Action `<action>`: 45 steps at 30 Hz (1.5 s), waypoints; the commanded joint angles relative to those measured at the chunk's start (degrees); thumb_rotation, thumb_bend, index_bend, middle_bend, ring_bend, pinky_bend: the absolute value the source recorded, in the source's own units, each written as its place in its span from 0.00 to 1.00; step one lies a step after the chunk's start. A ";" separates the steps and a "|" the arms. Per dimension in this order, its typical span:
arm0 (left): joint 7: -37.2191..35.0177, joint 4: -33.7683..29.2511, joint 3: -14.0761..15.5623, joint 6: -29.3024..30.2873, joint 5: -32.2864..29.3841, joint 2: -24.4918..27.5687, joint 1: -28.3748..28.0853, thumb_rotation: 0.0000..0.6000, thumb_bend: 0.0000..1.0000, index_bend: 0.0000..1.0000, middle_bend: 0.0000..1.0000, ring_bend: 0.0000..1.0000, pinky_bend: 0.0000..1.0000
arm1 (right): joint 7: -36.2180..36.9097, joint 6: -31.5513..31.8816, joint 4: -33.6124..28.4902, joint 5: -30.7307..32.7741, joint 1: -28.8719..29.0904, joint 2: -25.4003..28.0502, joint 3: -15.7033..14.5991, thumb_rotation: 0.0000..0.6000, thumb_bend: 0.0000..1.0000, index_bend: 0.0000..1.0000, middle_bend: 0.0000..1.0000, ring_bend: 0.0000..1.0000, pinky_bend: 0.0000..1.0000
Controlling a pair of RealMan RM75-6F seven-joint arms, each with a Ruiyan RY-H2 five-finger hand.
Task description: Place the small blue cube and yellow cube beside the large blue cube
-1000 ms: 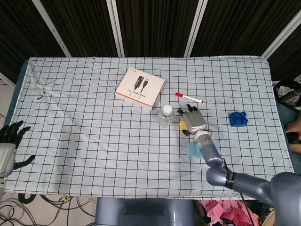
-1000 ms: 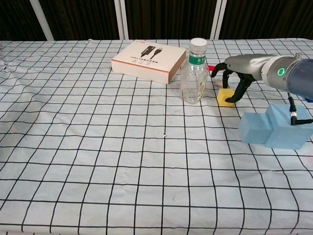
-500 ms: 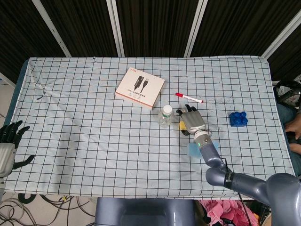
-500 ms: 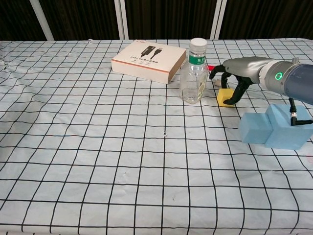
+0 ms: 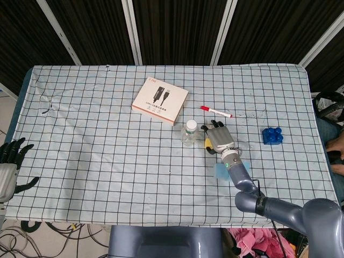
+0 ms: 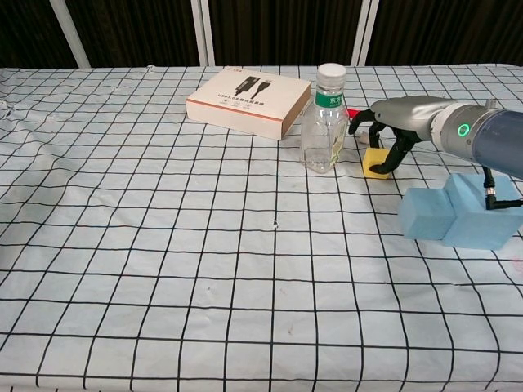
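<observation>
The right hand (image 6: 391, 135) has crept left over the yellow cube (image 6: 376, 162) on the desk (image 6: 163, 245), fingers (image 6: 389, 163) curled around but not visibly clamped, so closing off-centre could knock it into the water bottle (image 6: 324, 121) just beside.

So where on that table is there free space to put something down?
The whole stretch left of the box and bottle is bare cloth, as is the near edge. It is crowded around the right hand, yellow cube, marker and light blue blocks.
</observation>
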 commanded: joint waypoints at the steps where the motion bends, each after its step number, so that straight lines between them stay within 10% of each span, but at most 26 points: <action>1: 0.00 -0.03 -0.02 0.01 0.01 0.01 0.00 1.00 0.15 0.16 0.03 0.00 0.00 | 0.23 0.08 -0.14 -0.33 -0.09 0.09 0.11 1.00 0.29 0.20 0.47 0.06 0.11; 29: -0.73 -0.36 0.25 -0.02 0.52 0.35 0.08 1.00 0.15 0.16 0.03 0.00 0.00 | -15.27 18.06 -34.85 7.98 -3.62 13.02 -1.00 1.00 0.28 0.20 0.47 0.06 0.11; 45: -0.43 -0.06 0.07 0.11 0.28 0.06 0.13 1.00 0.15 0.16 0.03 0.00 0.00 | -18.80 23.12 -39.12 12.08 -3.72 11.23 -1.96 1.00 0.29 0.20 0.48 0.06 0.11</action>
